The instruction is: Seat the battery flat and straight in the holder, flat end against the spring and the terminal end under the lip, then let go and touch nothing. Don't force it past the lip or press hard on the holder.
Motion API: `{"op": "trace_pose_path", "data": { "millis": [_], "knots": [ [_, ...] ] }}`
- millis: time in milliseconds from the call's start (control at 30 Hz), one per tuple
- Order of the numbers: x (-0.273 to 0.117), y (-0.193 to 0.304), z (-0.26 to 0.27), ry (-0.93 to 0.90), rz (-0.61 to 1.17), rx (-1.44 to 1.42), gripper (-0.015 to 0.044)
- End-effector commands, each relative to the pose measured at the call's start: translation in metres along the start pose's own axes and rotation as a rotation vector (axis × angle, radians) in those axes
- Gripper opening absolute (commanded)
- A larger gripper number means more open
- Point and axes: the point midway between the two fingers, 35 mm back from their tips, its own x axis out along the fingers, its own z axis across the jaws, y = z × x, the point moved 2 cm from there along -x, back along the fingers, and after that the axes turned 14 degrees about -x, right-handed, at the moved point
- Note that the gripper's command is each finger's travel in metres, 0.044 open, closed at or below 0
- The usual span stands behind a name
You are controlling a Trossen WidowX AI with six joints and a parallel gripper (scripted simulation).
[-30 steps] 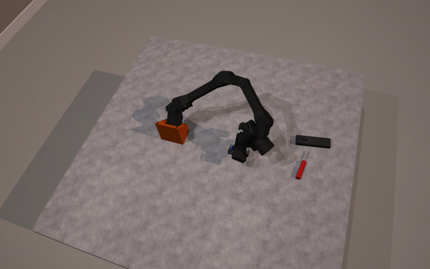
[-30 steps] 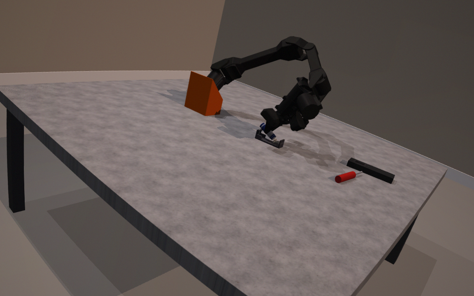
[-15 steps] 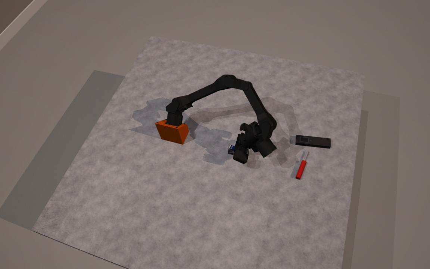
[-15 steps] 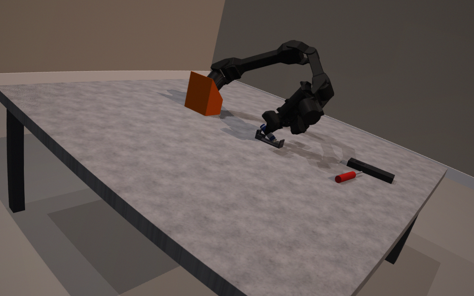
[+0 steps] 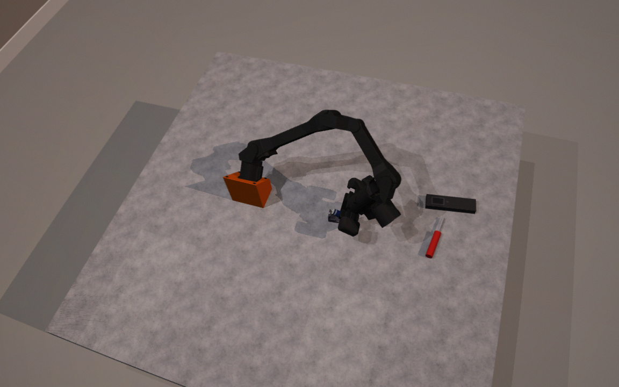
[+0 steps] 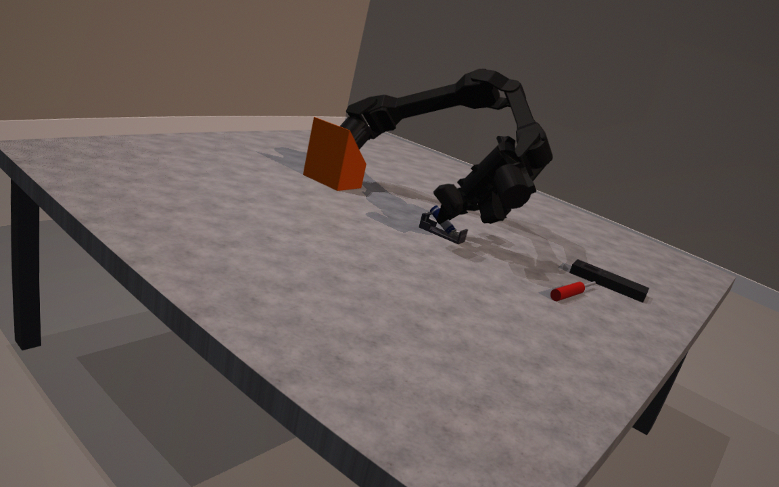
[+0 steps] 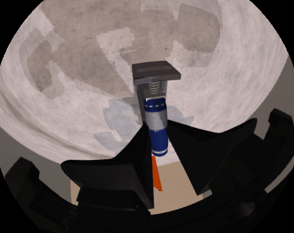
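Observation:
The blue and silver battery [image 5: 336,212] [image 6: 448,226] [image 7: 157,121] is between the fingertips of my gripper [image 6: 444,219] [image 7: 156,125], which is shut on it. The small dark holder [image 6: 425,222] [image 7: 156,69] stands on the table below. The battery is tilted: its low end is inside the holder at the spring [image 7: 154,87] and seems to touch the plate before it. Its other end is raised at the lip end of the holder, not lying flat. In the top view the gripper hides much of both. The lip and the terminal do not show clearly.
A black box with a small screen [image 5: 460,204] [image 6: 610,280] and a red-handled tool [image 5: 433,244] [image 6: 567,291] lie on the table to the right. The orange arm base [image 5: 249,192] [image 6: 326,154] [image 7: 156,176] stands to the left in the top and exterior views.

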Motion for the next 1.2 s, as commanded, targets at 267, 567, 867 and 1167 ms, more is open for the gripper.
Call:
{"op": "trace_pose_path", "data": {
  "millis": [267,567,867,1167],
  "knots": [
    [-0.004,-0.007,-0.002,0.003,-0.001,-0.005,0.006],
    [-0.005,-0.01,-0.003,0.002,0.003,-0.005,0.006],
    [-0.007,-0.014,-0.004,0.001,0.005,-0.005,0.006],
    [-0.008,-0.015,-0.004,0.005,-0.005,-0.004,0.006]
  ]
}}
